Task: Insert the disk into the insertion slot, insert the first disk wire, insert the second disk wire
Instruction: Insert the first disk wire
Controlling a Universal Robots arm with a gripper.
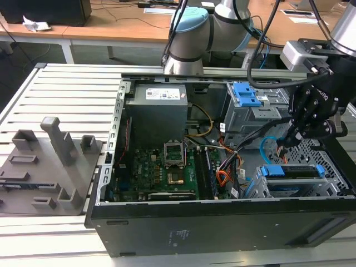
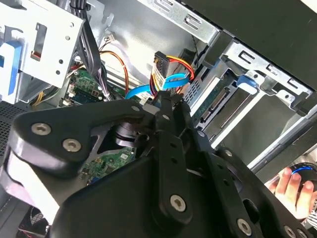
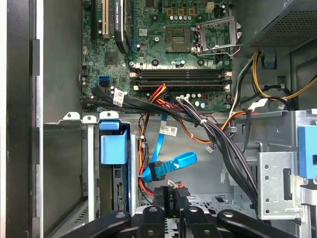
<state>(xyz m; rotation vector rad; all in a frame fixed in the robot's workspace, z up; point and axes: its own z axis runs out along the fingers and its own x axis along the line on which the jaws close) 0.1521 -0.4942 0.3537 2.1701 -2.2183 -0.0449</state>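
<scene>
The disk (image 1: 293,172), silver with a bright blue bracket, sits in the insertion slot (image 1: 255,188), a perforated metal cage at the case's front right corner in the exterior view. Its blue bracket (image 3: 113,148) and connector edge (image 2: 217,100) show in the wrist views. My gripper (image 1: 290,137) hangs just above and behind the disk, closing on the black plug (image 3: 171,199) of the orange-red-black bundle, the first disk wire (image 2: 159,63). The second disk wire (image 3: 168,165), a flat light-blue cable, loops loose beside that plug, apart from the disk.
A taller grey cage with a blue latch (image 1: 246,94) stands behind the slot. Black cable bundles (image 3: 223,144) cross between the motherboard (image 1: 161,167) and the cages. A person's hand (image 2: 292,187) rests outside the case. A grey fixture (image 1: 50,161) lies at the exterior view's left.
</scene>
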